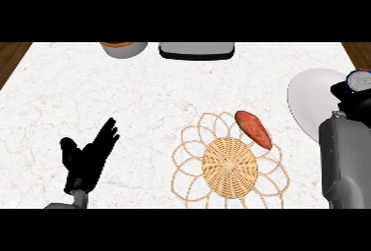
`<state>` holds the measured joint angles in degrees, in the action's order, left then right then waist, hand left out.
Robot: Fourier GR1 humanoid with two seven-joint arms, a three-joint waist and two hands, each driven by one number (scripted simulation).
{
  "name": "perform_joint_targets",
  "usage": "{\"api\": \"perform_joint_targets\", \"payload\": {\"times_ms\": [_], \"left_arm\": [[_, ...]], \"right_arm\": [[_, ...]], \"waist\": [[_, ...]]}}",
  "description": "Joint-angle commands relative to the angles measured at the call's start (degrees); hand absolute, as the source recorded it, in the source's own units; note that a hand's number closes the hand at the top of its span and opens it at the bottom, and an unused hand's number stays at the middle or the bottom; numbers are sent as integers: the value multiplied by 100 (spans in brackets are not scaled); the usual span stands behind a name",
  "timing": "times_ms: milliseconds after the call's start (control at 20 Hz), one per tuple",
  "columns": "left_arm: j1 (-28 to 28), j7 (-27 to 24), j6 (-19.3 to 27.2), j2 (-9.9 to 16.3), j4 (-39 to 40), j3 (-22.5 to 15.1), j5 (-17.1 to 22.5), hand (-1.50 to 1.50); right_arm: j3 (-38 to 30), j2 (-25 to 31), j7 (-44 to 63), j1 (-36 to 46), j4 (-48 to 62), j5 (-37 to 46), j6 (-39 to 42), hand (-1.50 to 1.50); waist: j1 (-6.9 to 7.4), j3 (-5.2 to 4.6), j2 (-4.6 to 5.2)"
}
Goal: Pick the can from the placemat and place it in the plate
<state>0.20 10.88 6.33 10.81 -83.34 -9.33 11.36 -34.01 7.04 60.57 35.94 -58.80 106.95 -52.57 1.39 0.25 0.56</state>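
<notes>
The right hand (353, 100) is hovering at the right edge of the counter (109, 88), over the white plate (308, 93), with its dark fingers curling round the can (359, 80), whose pale round top is showing above them. The can is therefore off the wicker placemat (228, 164) and in the hand, above the plate's right side, and I cannot tell whether its base is touching the plate yet. The step in hand looks to be the setting down. To do it well, the hand should be bringing the can a little toward the plate's middle, since it is sitting near the rim and close to the view's edge, then lowering it upright until the base is resting flat before the fingers open. The grey forearm is covering much of the plate's lower part, so the descent should be slow and straight. The reddish sweet potato (253, 129) is lying on the placemat's upper right edge, well apart from the plate and not in the way. The left hand (88, 159) is resting at the lower left with fingers straight and spread, holding nothing. A bowl (123, 48) and a grey tray (197, 50) are sitting at the far edge.
</notes>
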Motion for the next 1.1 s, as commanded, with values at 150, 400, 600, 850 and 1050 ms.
{"api": "perform_joint_targets", "payload": {"times_ms": [150,400,600,850,1050], "left_arm": [[-111,361,41,-65,-90,-46,-35,0],[-152,159,43,-64,235,143,-7,0],[-169,25,-6,-180,391,47,-66,0],[-187,268,39,-127,144,45,-94,0],[86,-21,-70,-200,180,-8,-59,0]], "right_arm": [[-510,815,-31,32,1486,-737,-1684,150],[-750,996,-402,249,2115,-2261,115,-150],[-773,1217,-1617,266,2891,-3636,-492,-150],[-695,1246,-3381,200,2573,-5051,-854,-150],[-719,1076,-4247,42,1915,-5770,-1579,-150]], "waist": [[16,-7,11],[-86,-10,-18],[-15,6,26],[-15,15,7],[-20,19,0]]}}
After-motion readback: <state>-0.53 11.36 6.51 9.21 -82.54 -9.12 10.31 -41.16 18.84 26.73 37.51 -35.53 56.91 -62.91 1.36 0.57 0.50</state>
